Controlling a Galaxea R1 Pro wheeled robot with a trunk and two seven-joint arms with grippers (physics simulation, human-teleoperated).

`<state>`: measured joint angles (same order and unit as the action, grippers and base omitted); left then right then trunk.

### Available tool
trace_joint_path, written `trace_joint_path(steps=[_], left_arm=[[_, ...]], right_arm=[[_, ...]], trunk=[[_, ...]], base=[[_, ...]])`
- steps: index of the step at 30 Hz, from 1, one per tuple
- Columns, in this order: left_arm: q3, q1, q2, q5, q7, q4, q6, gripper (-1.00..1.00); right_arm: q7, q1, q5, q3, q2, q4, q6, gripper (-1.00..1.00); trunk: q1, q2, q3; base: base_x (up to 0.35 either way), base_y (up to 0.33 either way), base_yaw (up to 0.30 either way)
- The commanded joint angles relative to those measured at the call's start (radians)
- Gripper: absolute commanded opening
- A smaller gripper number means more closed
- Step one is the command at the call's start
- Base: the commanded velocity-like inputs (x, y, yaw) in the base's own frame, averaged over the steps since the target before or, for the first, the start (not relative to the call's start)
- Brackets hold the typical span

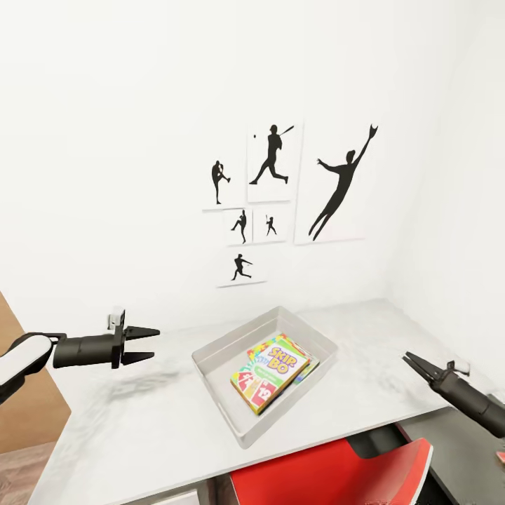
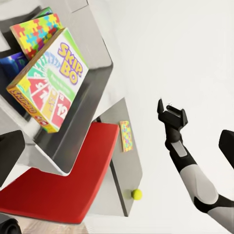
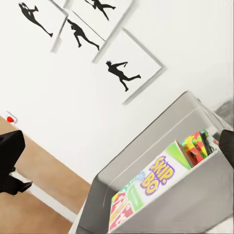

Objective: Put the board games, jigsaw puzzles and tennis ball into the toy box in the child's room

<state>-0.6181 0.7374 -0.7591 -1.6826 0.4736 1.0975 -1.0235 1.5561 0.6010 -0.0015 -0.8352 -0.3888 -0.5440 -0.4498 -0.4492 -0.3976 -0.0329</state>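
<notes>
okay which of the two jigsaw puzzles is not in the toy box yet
The jigsaw puzzle lying flat on the lower dark cabinet section beyond the red chair. The other jigsaw already sits in the toy box.

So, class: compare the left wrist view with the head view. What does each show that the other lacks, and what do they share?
Left wrist view alone: a tennis ball and a jigsaw puzzle lying on the dark cabinet section.
Head view alone: the baseball posters.
Both: the toy box holding the SKIP-BO game, the red chair, and the right gripper.
</notes>
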Motion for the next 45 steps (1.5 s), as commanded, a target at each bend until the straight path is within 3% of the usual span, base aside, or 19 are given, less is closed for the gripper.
trace_joint_path(steps=[1,6,9,15,36,45], left_arm=[[-0.004,0.002,-0.001,0.004,0.010,-0.001,0.001,1.00],[0.003,0.002,-0.006,0.003,0.044,0.001,-0.001,1.00],[0.007,0.002,-0.011,0.007,0.102,0.002,-0.004,1.00],[0.009,0.002,-0.042,0.012,0.162,0.001,-0.008,1.00],[0.008,0.002,-0.050,0.012,0.169,0.001,-0.010,1.00],[0.008,0.002,-0.049,0.012,0.169,0.002,-0.011,1.00]], right_arm=[[0.004,-0.003,-0.001,-0.002,0.001,-0.002,-0.010,1.00],[0.004,-0.010,-0.004,-0.001,0.003,-0.006,-0.010,1.00],[0.004,-0.012,-0.004,0.003,0.005,-0.007,-0.009,1.00],[0.004,-0.012,-0.005,0.002,0.005,-0.008,-0.006,1.00],[0.002,-0.032,-0.007,-0.003,0.005,-0.036,-0.002,1.00],[0.002,-0.033,-0.009,-0.005,0.004,-0.036,-0.003,1.00]], trunk=[[-0.001,-0.002,-0.001],[-0.001,-0.002,0.005],[-0.001,-0.002,0.007],[-0.001,-0.002,0.007],[-0.001,-0.002,0.007],[-0.001,-0.002,0.016]], base=[[0.000,0.000,-0.193],[0.000,0.000,-0.195],[0.000,0.000,-0.092],[0.000,0.000,-0.018],[-0.070,0.000,-0.001],[0.000,0.000,-0.149]])
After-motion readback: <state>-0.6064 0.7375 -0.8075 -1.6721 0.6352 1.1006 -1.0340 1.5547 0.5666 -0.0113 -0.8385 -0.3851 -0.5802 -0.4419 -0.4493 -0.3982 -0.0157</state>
